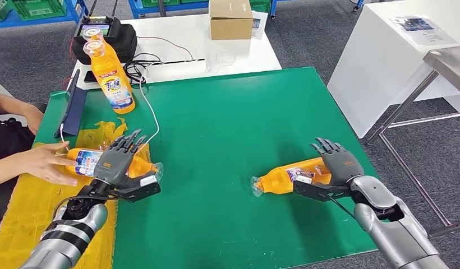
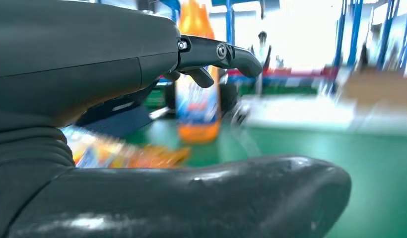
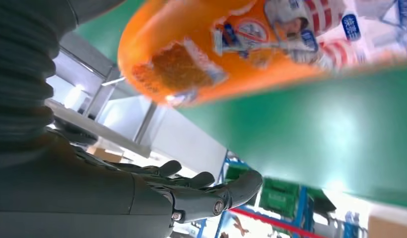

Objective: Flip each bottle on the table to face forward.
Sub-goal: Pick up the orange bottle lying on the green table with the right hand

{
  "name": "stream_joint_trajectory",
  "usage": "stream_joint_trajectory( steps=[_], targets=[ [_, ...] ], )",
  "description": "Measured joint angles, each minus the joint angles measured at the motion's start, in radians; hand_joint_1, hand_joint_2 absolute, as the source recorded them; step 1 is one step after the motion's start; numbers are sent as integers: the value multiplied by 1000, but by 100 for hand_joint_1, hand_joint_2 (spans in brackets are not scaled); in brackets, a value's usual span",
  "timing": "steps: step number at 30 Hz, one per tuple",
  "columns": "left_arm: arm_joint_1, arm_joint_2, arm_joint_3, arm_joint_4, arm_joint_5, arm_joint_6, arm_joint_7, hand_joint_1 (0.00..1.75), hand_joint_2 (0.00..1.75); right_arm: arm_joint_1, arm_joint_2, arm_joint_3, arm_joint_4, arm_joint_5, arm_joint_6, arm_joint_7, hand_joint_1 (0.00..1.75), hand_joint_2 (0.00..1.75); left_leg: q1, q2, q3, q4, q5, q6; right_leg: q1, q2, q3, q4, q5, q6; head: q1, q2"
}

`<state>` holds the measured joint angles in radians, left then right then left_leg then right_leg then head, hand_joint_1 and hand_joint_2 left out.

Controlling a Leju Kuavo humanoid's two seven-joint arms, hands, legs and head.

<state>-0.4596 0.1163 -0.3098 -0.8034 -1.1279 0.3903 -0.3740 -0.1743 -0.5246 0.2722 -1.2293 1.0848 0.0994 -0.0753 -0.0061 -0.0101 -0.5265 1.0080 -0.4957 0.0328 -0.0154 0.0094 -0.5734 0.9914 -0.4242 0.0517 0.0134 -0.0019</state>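
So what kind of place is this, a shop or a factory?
Probably a robot test lab or workshop, not a shop: a green work mat on the table, green storage crates on blue shelving, and a cardboard box beside loose cables.

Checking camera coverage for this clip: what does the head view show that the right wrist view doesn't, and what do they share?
Head view alone: the standing orange bottle, a second orange bottle lying under the left hand, a person's hand touching that bottle, and the cardboard box. Right wrist view alone: a close look at the label and base of the lying bottle. Both: that bottle, the right hand with fingers extended and apart, and the green table.
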Motion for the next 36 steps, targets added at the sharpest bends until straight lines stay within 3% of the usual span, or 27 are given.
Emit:
stream_joint_trajectory(
  steps=[5,9,13,17,23,30,33,36],
  targets=[
    [42,-50,72,-147,140,-4,-77,0,0,-49,57,4,148,105,-37,26,0,175,0,0,-1,0,0,0,0,0,0,0,0,0,0,0],
    [53,-82,113,-215,215,-24,-141,0,0,-125,99,5,308,115,-18,-1,0,175,0,2,2,0,0,0,0,1,0,0,1,1,0,0],
    [54,-102,127,-242,249,-26,-182,0,0,-197,117,5,441,106,17,-35,172,175,1,5,7,0,0,0,1,2,4,-1,1,1,0,0],
    [53,-119,134,-251,321,-62,-214,0,0,-237,122,12,538,98,50,-57,175,175,1,5,11,0,0,0,1,3,8,-2,1,1,0,0],
    [55,-146,151,-290,516,-211,-218,0,0,-266,122,17,610,75,45,-70,175,175,1,0,17,0,0,0,2,1,16,-4,1,1,0,0],
    [88,-177,198,-391,817,-472,-108,0,0,-245,133,-5,606,-28,-11,-77,175,175,1,0,16,0,0,0,1,1,18,-5,1,2,0,0],
    [117,-189,217,-445,907,-535,-59,0,0,-212,170,-43,560,-112,-72,-92,175,175,1,0,14,0,0,0,1,1,17,-5,1,2,1,0],
    [170,-198,226,-526,967,-581,-15,0,0,-146,243,-103,431,-227,-99,-89,175,175,2,3,10,0,0,0,2,3,13,-4,2,2,0,0]
  ],
)
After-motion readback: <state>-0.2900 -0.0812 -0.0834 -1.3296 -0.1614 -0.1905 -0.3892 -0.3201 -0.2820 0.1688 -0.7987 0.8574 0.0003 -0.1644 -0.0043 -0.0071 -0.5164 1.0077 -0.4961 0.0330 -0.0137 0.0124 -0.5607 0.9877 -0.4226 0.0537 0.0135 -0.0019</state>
